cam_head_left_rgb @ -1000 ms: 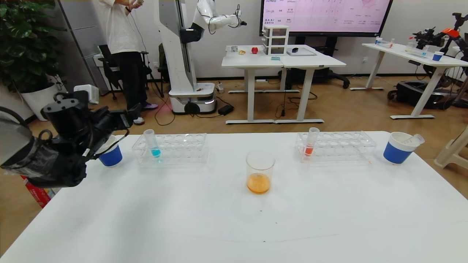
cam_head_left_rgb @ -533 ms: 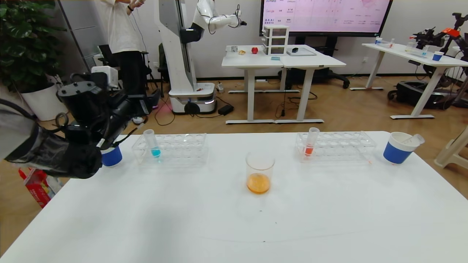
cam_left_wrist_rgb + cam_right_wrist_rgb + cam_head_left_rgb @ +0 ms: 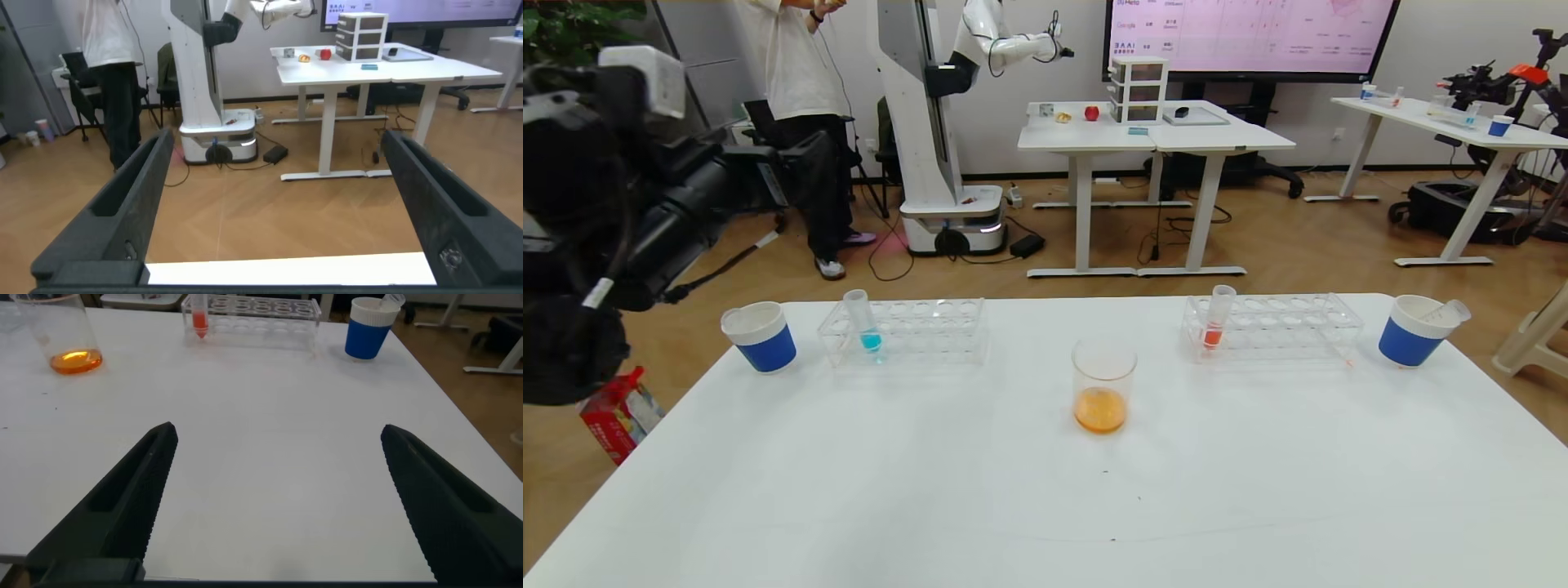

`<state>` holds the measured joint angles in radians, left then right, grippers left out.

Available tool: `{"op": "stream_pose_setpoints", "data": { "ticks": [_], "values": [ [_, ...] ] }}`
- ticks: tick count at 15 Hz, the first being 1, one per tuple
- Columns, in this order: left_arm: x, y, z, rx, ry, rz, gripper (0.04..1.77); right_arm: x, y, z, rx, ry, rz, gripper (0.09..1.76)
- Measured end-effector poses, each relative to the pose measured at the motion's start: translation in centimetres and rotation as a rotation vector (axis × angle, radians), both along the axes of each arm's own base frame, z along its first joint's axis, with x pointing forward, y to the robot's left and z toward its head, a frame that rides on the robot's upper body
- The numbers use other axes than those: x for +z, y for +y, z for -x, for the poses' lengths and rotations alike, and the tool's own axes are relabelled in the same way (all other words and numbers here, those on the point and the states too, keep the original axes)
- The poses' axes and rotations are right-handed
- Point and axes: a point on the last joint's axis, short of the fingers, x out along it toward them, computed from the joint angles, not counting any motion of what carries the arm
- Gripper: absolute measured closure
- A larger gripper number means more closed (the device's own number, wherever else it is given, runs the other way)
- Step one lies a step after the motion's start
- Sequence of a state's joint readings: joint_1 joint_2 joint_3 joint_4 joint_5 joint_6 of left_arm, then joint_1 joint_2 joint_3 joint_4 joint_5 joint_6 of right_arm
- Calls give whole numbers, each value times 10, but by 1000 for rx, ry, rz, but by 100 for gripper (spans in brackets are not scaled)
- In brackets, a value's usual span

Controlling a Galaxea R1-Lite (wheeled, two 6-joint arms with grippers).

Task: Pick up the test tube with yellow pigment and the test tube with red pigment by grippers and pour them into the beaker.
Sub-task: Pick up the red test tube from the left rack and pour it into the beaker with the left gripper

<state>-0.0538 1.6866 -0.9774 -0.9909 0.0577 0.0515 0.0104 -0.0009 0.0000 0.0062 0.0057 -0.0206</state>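
The left gripper [image 3: 274, 204] rose off the surface [image 3: 1045, 490] (jaws apart, empty); the beaker [image 3: 1103, 398] sat well below, right gripper [image 3: 274, 498] jaws apart.

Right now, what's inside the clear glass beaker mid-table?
The clear glass beaker holds a shallow pool of orange liquid at its bottom; the rest is empty, with no tube in it. Its clear wall hides nothing.

I get bright, even room light from overhead; on the white table [image 3: 1258, 490] shadows are faint and soft. The wall screen [image 3: 1250, 33] glows pale pink, washed out. My left arm [image 3: 613, 212] smears dark and unfocused in the head view. Straight lines bow slightly toward that view's edges.
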Motion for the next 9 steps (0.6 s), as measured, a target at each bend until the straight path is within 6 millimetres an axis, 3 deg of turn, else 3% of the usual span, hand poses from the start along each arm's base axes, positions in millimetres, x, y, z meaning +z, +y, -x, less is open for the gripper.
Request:
{"op": "stream_pose_setpoints", "data": {
  "ticks": [4, 9],
  "values": [
    [28, 6, 72, 3, -44, 1, 6, 0, 0, 0, 0, 0, 0, 11],
    [35, 11, 164, 9, -121, 0, 6, 0, 0, 0, 0, 0, 0, 11]
  ]
}}
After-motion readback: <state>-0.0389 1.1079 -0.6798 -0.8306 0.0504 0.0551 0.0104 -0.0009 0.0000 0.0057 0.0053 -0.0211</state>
